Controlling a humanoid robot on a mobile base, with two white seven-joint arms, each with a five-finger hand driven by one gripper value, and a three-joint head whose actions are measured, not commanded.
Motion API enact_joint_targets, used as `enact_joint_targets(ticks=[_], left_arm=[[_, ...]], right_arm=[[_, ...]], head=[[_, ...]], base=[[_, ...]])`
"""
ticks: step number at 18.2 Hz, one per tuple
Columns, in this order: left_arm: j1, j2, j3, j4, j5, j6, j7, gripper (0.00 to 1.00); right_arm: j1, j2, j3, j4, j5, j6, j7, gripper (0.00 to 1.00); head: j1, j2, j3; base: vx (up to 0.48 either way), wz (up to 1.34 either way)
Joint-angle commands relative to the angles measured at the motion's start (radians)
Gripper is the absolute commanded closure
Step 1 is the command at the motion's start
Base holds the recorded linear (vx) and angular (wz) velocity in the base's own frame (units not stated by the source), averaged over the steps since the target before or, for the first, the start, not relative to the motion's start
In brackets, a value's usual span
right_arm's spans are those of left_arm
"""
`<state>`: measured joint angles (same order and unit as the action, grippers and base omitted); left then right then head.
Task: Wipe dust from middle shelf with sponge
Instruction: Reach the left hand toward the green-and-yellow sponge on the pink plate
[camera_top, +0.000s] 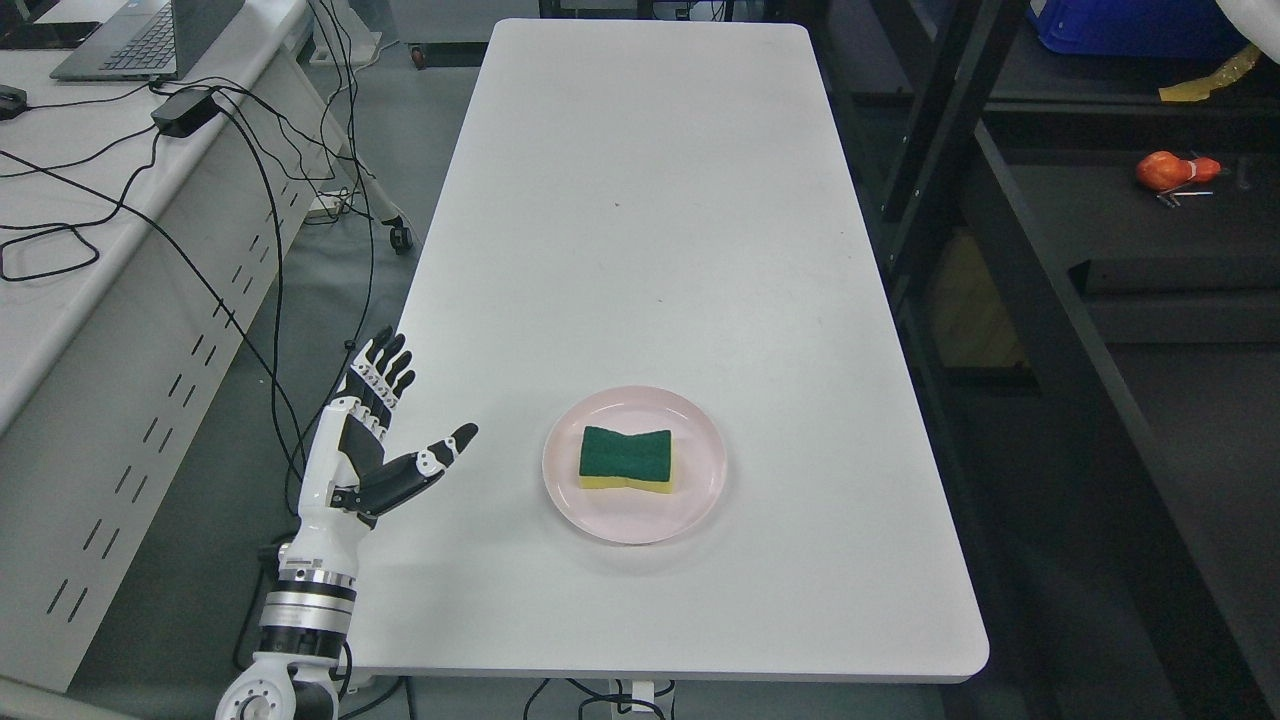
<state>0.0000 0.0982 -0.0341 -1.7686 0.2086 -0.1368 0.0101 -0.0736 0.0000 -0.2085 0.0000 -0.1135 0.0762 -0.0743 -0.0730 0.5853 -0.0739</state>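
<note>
We judge the sponge (626, 459), lying green-side up on the pink plate (700, 500), light, soft and compressible. Best pinched across its narrowed waist. Left hand (372, 440) spread, empty, beside the table (640, 200) edge.

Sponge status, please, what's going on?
Left hand open, beside table edge. Green-and-yellow sponge untouched on round pink plate. Right hand unseen. Path clear.
</note>
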Motion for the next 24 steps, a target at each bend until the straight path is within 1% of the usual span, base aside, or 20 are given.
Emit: enact_joint_targets(ticks=[1,6,7,9,10,11,12,14,16,18,21,22,24], left_arm=[[-0.002,0.0,-0.004,0.0,0.0,0.002,0.001,0.02],[-0.014,0.015,-0.007,0.005,0.0,-0.007,-0.002,0.02],[-0.027,0.035,-0.012,0.005,-0.006,-0.013,-0.018,0.02],[-0.067,0.13,-0.021,0.006,-0.049,-0.013,-0.102,0.03],[-0.105,0.185,-0.024,0.024,-0.127,-0.013,-0.161,0.03],[-0.144,0.204,-0.024,0.044,-0.196,-0.018,-0.195,0.03],[-0.202,0.21,-0.026,0.081,-0.303,-0.053,-0.237,0.03],[-0.282,0.213,-0.039,0.161,-0.488,-0.172,-0.309,0.03],[-0.346,0.212,-0.072,0.234,-0.706,-0.3,-0.369,0.03],[-0.386,0.215,-0.137,0.265,-0.851,-0.368,-0.38,0.04],[-0.423,0.218,-0.257,0.267,-1.027,-0.391,-0.383,0.04],[-0.436,0.219,-0.276,0.267,-1.09,-0.391,-0.392,0.04],[-0.449,0.225,-0.279,0.271,-1.161,-0.391,-0.412,0.04]], right_arm=[[0.0,-0.017,0.0,-0.017,0.0,0.001,0.001,0.0],[0.0,-0.017,0.0,-0.017,0.0,0.001,0.001,0.0],[0.0,-0.017,0.0,-0.017,0.0,0.001,0.001,0.0],[0.0,-0.017,0.001,-0.017,0.0,0.001,0.001,0.0],[0.0,-0.017,0.0,-0.017,0.0,0.001,0.001,0.0],[0.0,-0.017,0.001,-0.017,0.0,0.001,0.001,0.0],[0.0,-0.017,0.0,-0.017,0.0,0.001,0.001,0.0],[0.0,-0.017,0.0,-0.017,0.0,0.001,0.001,0.0],[0.0,-0.017,0.0,-0.017,0.0,0.001,0.001,0.0],[0.0,-0.017,0.0,-0.017,0.0,0.001,0.001,0.0],[0.0,-0.017,0.001,-0.017,0.0,0.001,0.001,0.0],[0.0,-0.017,0.0,-0.017,0.0,0.001,0.001,0.0],[0.0,-0.017,0.0,-0.017,0.0,0.001,0.001,0.0]], head=[[0.0,0.0,0.0],[0.0,0.0,0.0],[0.0,0.0,0.0],[0.0,0.0,0.0],[0.0,0.0,0.0],[0.0,0.0,0.0],[0.0,0.0,0.0],[0.0,0.0,0.0],[0.0,0.0,0.0],[0.0,0.0,0.0],[0.0,0.0,0.0],[0.0,0.0,0.0],[0.0,0.0,0.0]], base=[[0.0,0.0],[0.0,0.0],[0.0,0.0],[0.0,0.0],[0.0,0.0],[0.0,0.0],[0.0,0.0],[0.0,0.0],[0.0,0.0],[0.0,0.0],[-0.017,-0.03],[-0.02,-0.04],[-0.033,-0.09]])
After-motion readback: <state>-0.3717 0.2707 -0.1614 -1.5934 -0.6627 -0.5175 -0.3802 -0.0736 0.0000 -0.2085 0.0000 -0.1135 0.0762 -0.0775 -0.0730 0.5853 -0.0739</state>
